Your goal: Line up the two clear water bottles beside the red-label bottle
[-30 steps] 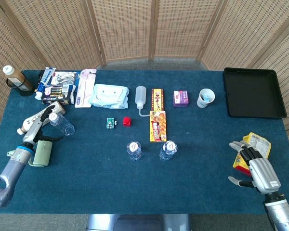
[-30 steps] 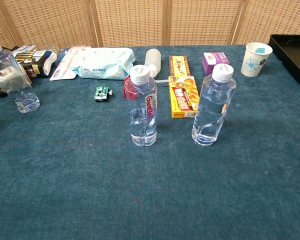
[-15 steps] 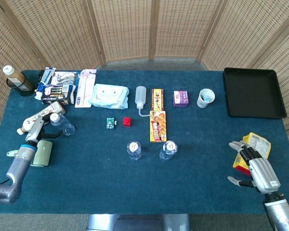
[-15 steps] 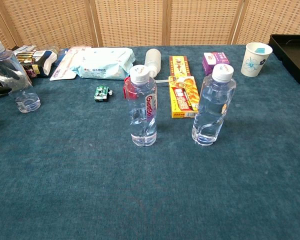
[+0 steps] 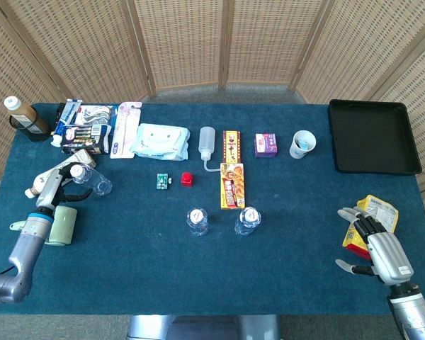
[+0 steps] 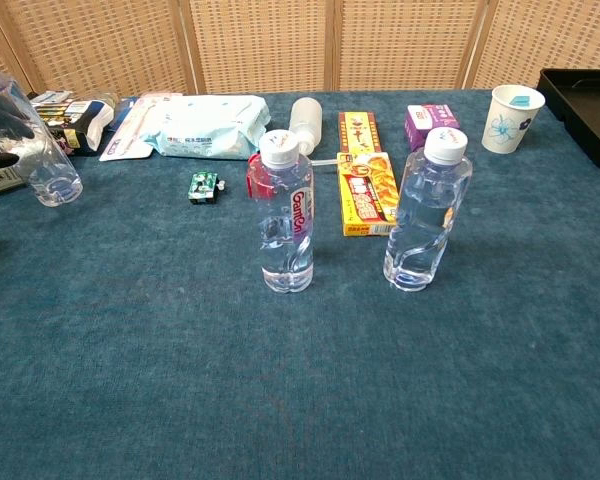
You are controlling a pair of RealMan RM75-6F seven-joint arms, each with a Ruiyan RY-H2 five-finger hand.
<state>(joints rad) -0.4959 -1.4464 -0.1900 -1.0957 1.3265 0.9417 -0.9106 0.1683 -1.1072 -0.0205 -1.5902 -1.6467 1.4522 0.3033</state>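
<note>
The red-label bottle point(image 5: 197, 221) point(image 6: 285, 214) stands upright at the table's front middle. One clear water bottle point(image 5: 247, 220) point(image 6: 426, 209) stands upright just to its right, a small gap between them. The other clear water bottle point(image 5: 92, 180) point(image 6: 32, 146) is at the far left, tilted, with my left hand point(image 5: 54, 187) gripping it; dark fingers point(image 6: 2, 117) wrap its upper part at the chest view's edge. My right hand point(image 5: 377, 246) rests open at the front right, holding nothing.
A yellow snack packet point(image 5: 372, 215) lies beside my right hand. A black tray point(image 5: 373, 136) sits back right, with a paper cup point(image 5: 302, 144) and purple box point(image 5: 266, 144) near it. Yellow boxes point(image 5: 231, 184), a squeeze bottle point(image 5: 207, 144), wipes point(image 5: 159, 141) and small items point(image 5: 160, 181) lie behind the bottles.
My left hand has shifted the far-left clear bottle a little away from the front edge and tilted it more. The two middle bottles and my right hand have not moved.
</note>
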